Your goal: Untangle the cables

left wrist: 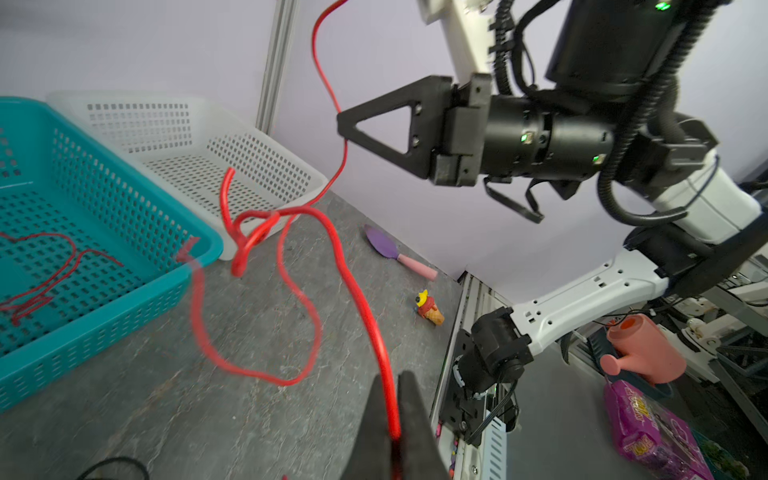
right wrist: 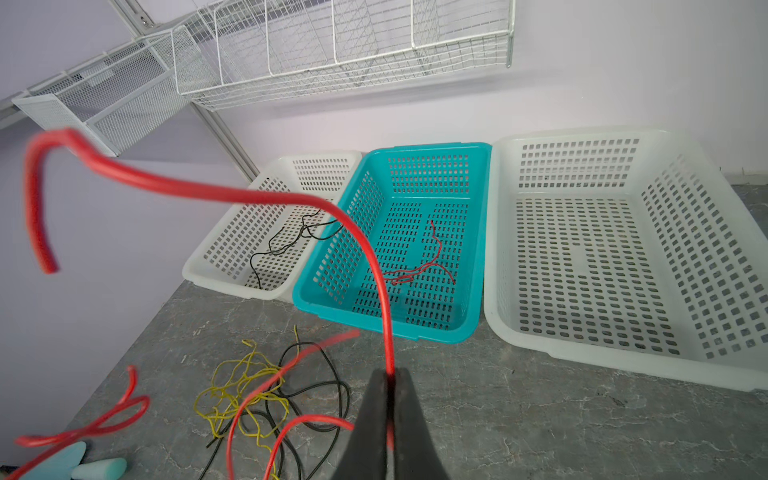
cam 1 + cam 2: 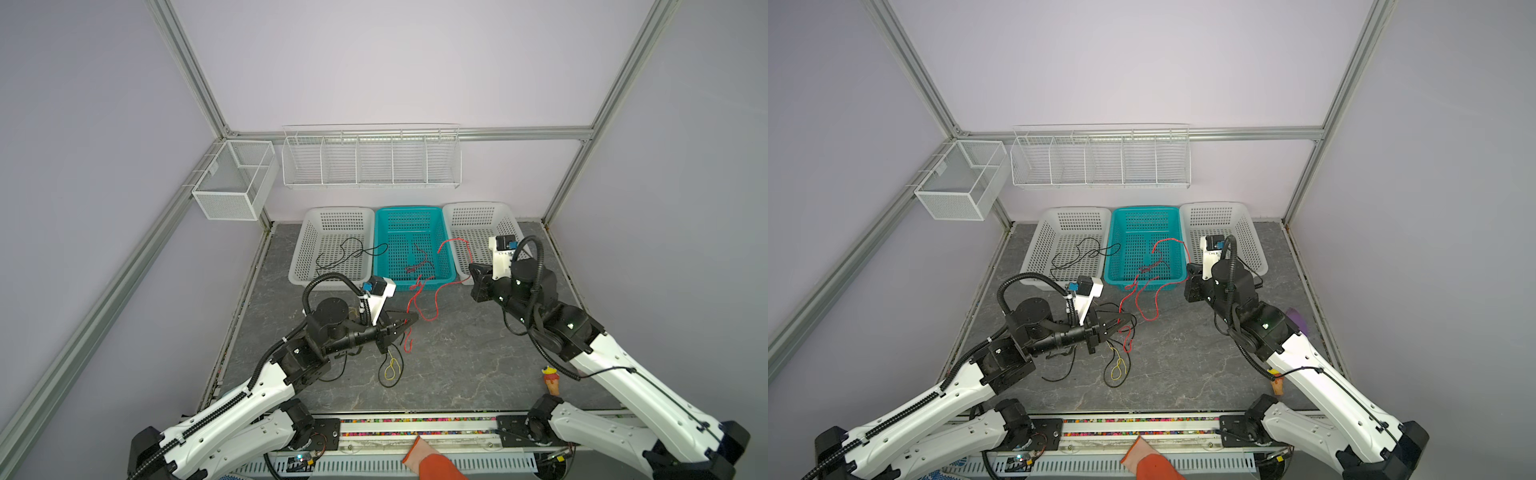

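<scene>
A long red cable (image 3: 436, 300) (image 3: 1156, 308) hangs looped between my two grippers, above the table in front of the teal basket (image 3: 384, 249). My left gripper (image 3: 409, 320) (image 1: 392, 399) is shut on one stretch of it. My right gripper (image 3: 471, 266) (image 2: 388, 378) is shut on another, higher and to the right. The red cable (image 1: 357, 282) has a knot (image 1: 249, 232) near the basket's front corner. Under the left gripper, yellow cable (image 3: 390, 370) (image 2: 232, 386) and black cable (image 3: 380, 376) (image 2: 328, 374) lie tangled on the table. A black cable (image 3: 349, 253) lies in the left white basket and a thin red one (image 3: 419, 262) in the teal basket.
An empty white basket (image 3: 461, 216) stands behind the right gripper. Wire racks (image 3: 370, 158) hang on the back wall. A toy ice-cream cone (image 3: 552, 380) and a purple spoon (image 1: 382, 245) lie at the right. An orange watering can shows at the front edge.
</scene>
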{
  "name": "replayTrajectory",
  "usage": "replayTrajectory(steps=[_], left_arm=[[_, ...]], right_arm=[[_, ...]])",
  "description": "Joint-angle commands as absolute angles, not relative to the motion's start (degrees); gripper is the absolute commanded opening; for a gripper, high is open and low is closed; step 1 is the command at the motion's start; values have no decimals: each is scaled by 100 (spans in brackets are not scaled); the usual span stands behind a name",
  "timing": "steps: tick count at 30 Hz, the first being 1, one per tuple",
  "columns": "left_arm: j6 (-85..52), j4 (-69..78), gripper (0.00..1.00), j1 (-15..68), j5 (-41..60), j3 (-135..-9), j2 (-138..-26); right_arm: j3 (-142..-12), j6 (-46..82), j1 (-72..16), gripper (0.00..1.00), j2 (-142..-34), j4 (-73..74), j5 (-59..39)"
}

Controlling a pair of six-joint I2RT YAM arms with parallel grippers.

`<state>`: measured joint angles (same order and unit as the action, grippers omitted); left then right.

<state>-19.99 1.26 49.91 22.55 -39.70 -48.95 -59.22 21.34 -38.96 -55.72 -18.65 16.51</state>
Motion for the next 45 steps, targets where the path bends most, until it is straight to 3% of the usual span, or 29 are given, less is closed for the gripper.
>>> replayTrajectory(steps=[1, 14, 32, 39, 45], left_arm=[[-1764, -140, 0, 4986, 1559, -4159, -4823], [-1354, -509, 0, 4184, 731, -5662, -6372], [-712, -805, 0, 3544, 672, -9044, -10609], [-668, -1074, 15, 3454, 545, -9883, -11531], [-697, -1239, 28, 3454, 713, -10191, -11541]], right_arm=[[-5759, 2060, -3829, 7, -5442, -1941, 2060], [-4882, 2101, -3731, 7, -4111, -2186, 3249], [-4736, 2057, -3724, 7, -3799, -2237, 2861], [-4893, 2013, -3720, 7, -3850, -2198, 2441], [-5001, 1979, -3718, 7, -4113, -2186, 2099]])
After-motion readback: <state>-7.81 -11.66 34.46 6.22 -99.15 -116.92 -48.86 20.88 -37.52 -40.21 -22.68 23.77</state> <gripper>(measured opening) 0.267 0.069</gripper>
